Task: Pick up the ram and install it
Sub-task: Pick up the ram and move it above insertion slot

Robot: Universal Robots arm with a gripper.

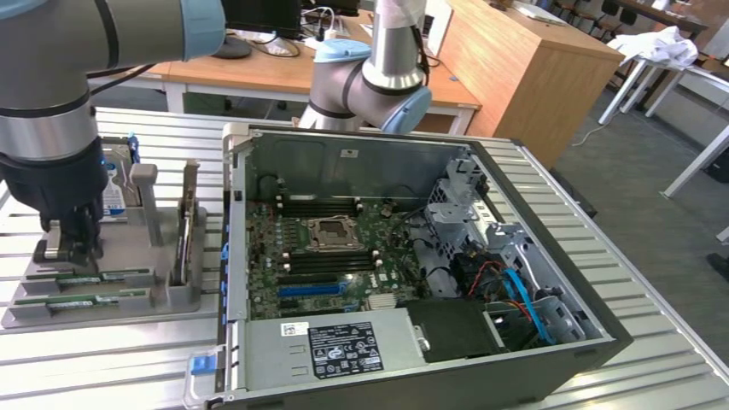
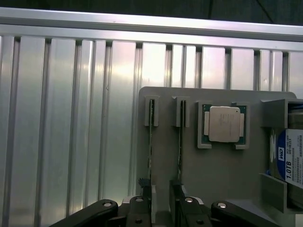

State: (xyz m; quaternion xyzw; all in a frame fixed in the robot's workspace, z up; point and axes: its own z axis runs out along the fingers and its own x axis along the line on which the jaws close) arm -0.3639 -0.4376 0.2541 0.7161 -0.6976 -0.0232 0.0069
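In the exterior view, the arm (image 1: 51,111) is cut off by the upper left frame edge. Its last link hangs straight down over the tray (image 1: 68,318) on the slatted table (image 1: 102,376). The gripper (image 1: 71,248) points vertically downward with its fingers spread, and nothing is pinched between them. Its tips stand at one end of the tray's two slots. The inner ram (image 1: 89,278) and the outer ram (image 1: 80,301) lie on edge in these slots, side by side, just beside the tips. Contact between tips and sticks cannot be determined. The drive (image 1: 116,192) stands behind the arm, which hides most of it. Toward the exterior view's right, the open case (image 1: 341,162) lies on its side, exposing the motherboard (image 1: 330,256). The arm's base (image 1: 364,81) rises behind the case.

In the wrist view, the table (image 2: 71,118) and the tray (image 2: 213,175) lie below the gripper (image 2: 160,187). The dark fingers (image 2: 143,189) are apart, with bare tray between them. The outer ram (image 2: 150,142) and the inner ram (image 2: 180,142) appear edge-on, and the near end of each is hidden at a fingertip. The CPU (image 2: 225,124) sits in its recess beside the inner ram. The drive (image 2: 291,163) is cut off by the frame edge.
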